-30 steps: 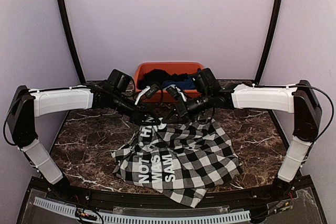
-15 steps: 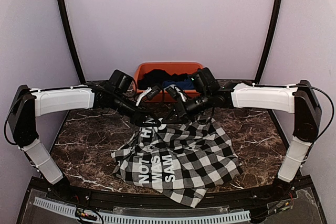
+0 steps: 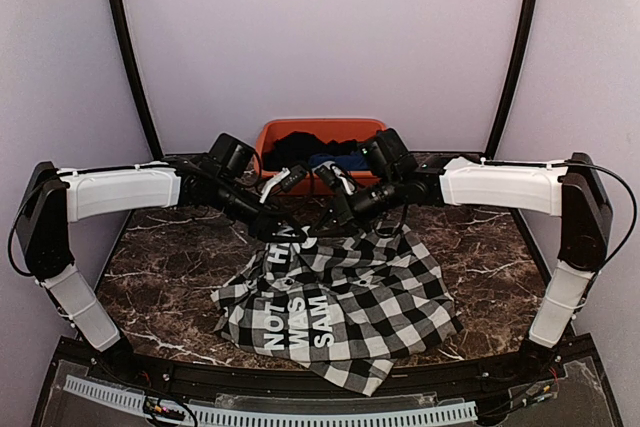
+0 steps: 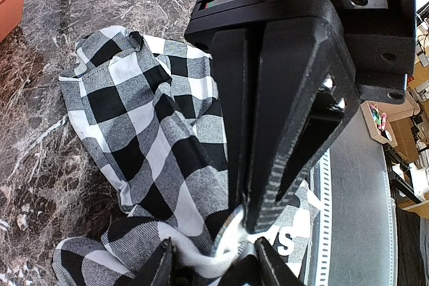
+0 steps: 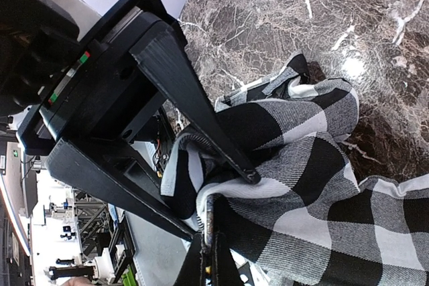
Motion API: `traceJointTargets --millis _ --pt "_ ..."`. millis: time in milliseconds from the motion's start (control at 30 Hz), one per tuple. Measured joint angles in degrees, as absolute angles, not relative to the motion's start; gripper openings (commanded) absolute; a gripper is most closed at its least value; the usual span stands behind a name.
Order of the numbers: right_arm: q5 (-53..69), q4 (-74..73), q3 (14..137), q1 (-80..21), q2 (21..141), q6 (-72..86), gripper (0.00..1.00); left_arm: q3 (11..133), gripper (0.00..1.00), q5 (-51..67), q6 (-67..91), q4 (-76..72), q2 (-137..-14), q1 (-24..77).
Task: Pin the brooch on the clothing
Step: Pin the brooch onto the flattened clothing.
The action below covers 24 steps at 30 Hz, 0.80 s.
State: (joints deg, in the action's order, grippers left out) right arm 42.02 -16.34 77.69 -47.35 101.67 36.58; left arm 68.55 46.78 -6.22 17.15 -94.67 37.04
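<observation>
Shirt (image 3: 340,307) lies on table (image 3: 160,257), centre, toward the near edge. Bin (image 3: 268,137) sits behind it at the far edge, with garments (image 3: 300,147) inside. Left gripper (image 4: 216,262), coming in from the left, and right gripper (image 5: 209,222), from the right, meet at the shirt's far edge, in front of the bin.

The black-and-white buffalo-check shirt (image 3: 350,297) lies crumpled at lower centre of the frame on the dark marbled surface (image 3: 170,257). Its black panel of white block letters faces up, and its far edge is bunched and lifted.
</observation>
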Motion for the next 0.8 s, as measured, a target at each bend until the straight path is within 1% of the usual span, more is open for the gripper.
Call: traceJointTargets --millis 400,800 --pt "42.17 -16.43 77.78 -47.40 101.69 36.91 0.00 69.63 0.37 44.86 -7.18 19.16 -94.87 37.50" --pt "41.87 -16.95 77.93 -47.40 101.69 36.84 0.00 70.37 0.37 43.18 -8.58 20.58 -94.87 37.67"
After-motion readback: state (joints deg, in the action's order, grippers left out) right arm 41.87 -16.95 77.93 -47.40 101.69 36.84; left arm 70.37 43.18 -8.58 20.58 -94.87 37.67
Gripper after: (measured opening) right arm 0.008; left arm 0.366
